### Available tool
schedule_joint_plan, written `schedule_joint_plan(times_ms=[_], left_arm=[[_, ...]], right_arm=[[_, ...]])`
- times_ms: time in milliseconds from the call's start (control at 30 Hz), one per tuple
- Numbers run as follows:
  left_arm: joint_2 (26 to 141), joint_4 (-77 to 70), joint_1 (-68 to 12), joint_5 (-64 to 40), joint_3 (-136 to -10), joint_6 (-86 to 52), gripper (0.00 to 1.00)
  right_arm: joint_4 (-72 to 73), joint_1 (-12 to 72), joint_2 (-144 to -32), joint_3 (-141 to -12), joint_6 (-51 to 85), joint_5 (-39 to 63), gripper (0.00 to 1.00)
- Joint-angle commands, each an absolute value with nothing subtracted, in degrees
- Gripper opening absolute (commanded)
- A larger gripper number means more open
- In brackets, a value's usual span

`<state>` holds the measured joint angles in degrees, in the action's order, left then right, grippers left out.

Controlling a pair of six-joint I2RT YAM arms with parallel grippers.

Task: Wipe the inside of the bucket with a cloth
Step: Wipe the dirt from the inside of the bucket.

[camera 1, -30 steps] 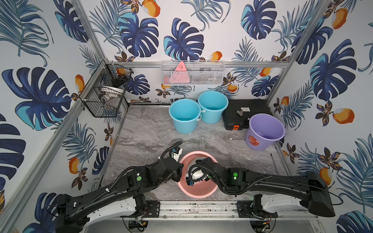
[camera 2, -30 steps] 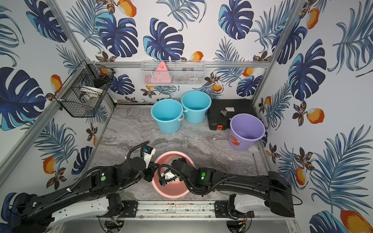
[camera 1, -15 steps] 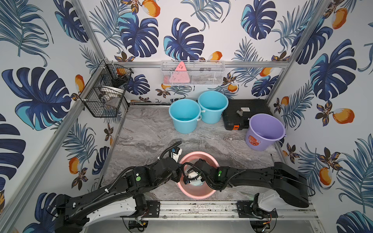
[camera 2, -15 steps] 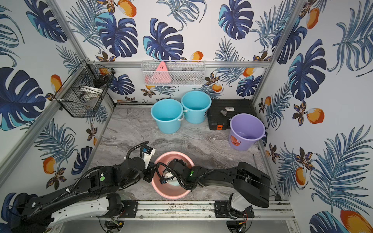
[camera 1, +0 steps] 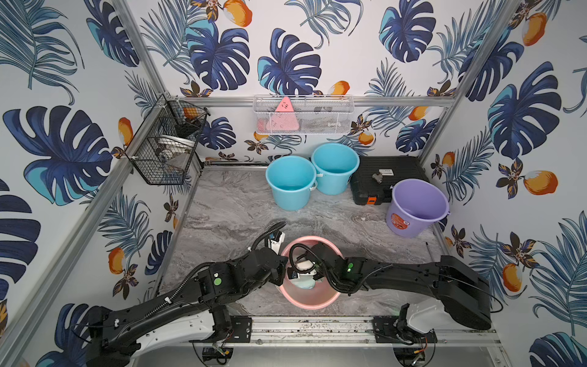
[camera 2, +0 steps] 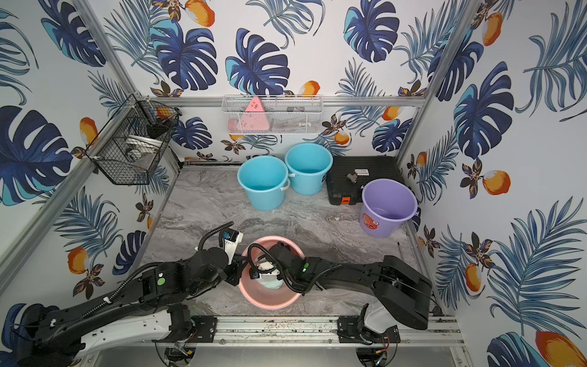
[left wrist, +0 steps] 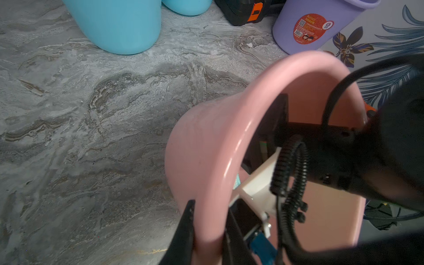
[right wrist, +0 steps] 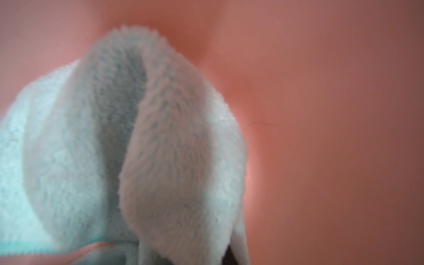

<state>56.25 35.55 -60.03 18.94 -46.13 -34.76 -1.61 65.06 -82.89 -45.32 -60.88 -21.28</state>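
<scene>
The pink bucket [camera 1: 313, 305] [camera 2: 267, 305] stands near the front of the marble floor. My left gripper [left wrist: 207, 207] is shut on its rim [left wrist: 229, 142] at the left side, one finger outside the wall and one inside. My right gripper [camera 1: 302, 275] reaches down inside the bucket, shut on the pale mint cloth [right wrist: 149, 149]. The fluffy cloth bulges in front of the jaws and hides them, lying against the pink inner wall [right wrist: 321, 114]. In both top views a fold of cloth [camera 1: 305, 283] [camera 2: 270, 283] shows below the right wrist.
Two blue buckets [camera 1: 290, 182] [camera 1: 335, 166] stand at the back. A black case [camera 1: 378, 178] and a purple bucket [camera 1: 416, 206] are at the back right. A black wire basket [camera 1: 165, 152] hangs on the left wall, a white mesh shelf [camera 1: 303, 116] on the back wall.
The right arm has swung left while its wrist stayed in the bucket, shifting the cloth inside. The left gripper has kept its hold on the rim.
</scene>
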Motion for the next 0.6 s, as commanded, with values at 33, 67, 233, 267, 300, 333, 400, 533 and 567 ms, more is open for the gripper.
schedule_joint_plan(times_ms=[33, 67, 233, 267, 300, 333, 400, 533, 567], left_arm=[[56.69, 34.72, -60.12, 18.85, -46.67, -34.58, 0.00], [56.77, 34.67, -60.12, 18.84, -46.60, -34.59, 0.00], [56.47, 34.77, -60.12, 18.95, -46.50, -34.77, 0.00], [56.43, 34.87, -60.12, 19.00, -46.45, -34.80, 0.00], [56.34, 34.88, -60.12, 19.08, -46.42, -34.86, 0.00], [56.34, 34.91, -60.12, 19.14, -46.45, -34.76, 0.00], [56.29, 35.06, -60.12, 19.19, -46.50, -34.89, 0.00], [55.75, 35.21, -60.11, 19.26, -46.15, -35.15, 0.00], [55.64, 35.18, -60.12, 19.22, -46.06, -35.18, 0.00]], right_arm=[[-13.23, 66.75, -77.14, -47.81, -59.39, -19.01, 0.00], [-15.39, 67.17, -75.63, -48.74, -58.93, -18.95, 0.00], [-27.25, 68.69, -70.04, -54.04, -56.22, -19.23, 0.00], [-29.68, 69.10, -69.17, -55.21, -55.64, -19.49, 0.00], [-31.90, 69.50, -68.49, -56.11, -55.21, -19.60, 0.00], [-34.37, 69.90, -67.84, -57.25, -54.71, -19.54, 0.00], [-38.78, 70.61, -66.93, -59.27, -53.69, -19.58, 0.00], [-47.89, 71.57, -67.03, -63.82, -52.12, -19.08, 0.00], [-49.80, 71.77, -67.55, -64.50, -51.65, -19.40, 0.00]])
